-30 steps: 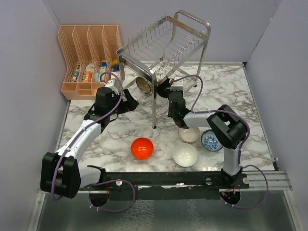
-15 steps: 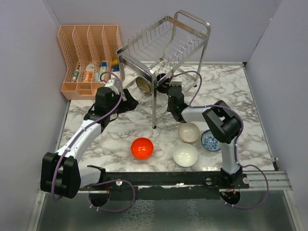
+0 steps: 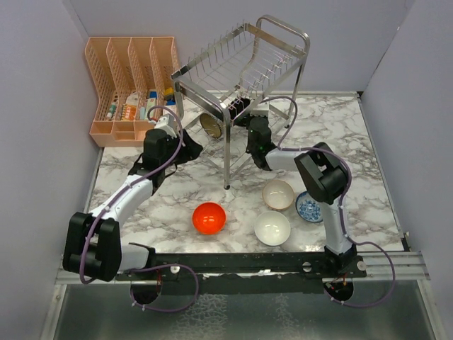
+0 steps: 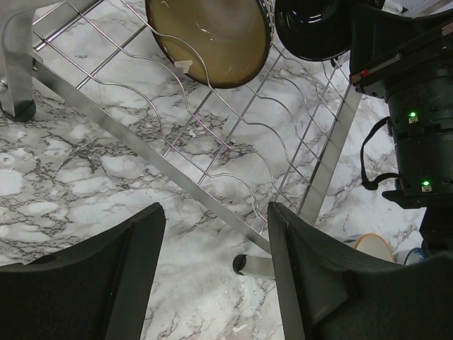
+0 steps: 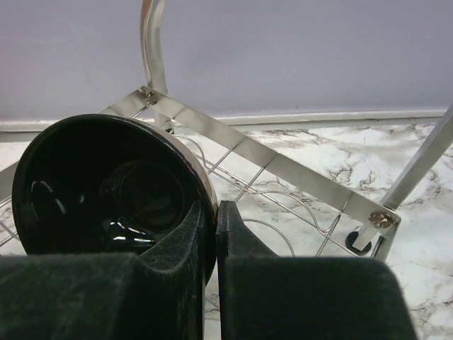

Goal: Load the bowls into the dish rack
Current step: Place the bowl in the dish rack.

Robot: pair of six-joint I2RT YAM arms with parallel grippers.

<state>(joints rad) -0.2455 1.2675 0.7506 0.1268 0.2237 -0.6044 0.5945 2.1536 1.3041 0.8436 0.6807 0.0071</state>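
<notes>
1. Steel wire fills most of what we see: the dish rack (image 3: 244,67) stands at 12 o'clock on the marble table (image 3: 368,142), with a peach organiser (image 3: 95,92) at its 9 o'clock.
2. Our right gripper (image 5: 214,209) is pinched tight on the rim of a glossy black bowl (image 5: 106,184), held on edge at the rack's lower wire tier. We cannot tell whether it rests on the wires.
3. At that bowl's 9 o'clock, a brown bowl (image 4: 209,32) with a cream inside stands tilted on the same tier.
4. Our left gripper (image 4: 216,212) hovers at the rack's 8 o'clock, fingers spread and gripping nothing, with the tier's rail showing between them.
5. Four bowls lie on the table outside the rack. The red-orange bowl (image 3: 209,217) is at 6 o'clock and the white bowl (image 3: 272,228) at 5 o'clock. The beige-pink bowl (image 3: 277,194) sits just beyond the white one, and the blue-patterned bowl (image 3: 309,207) is beside both.
</notes>
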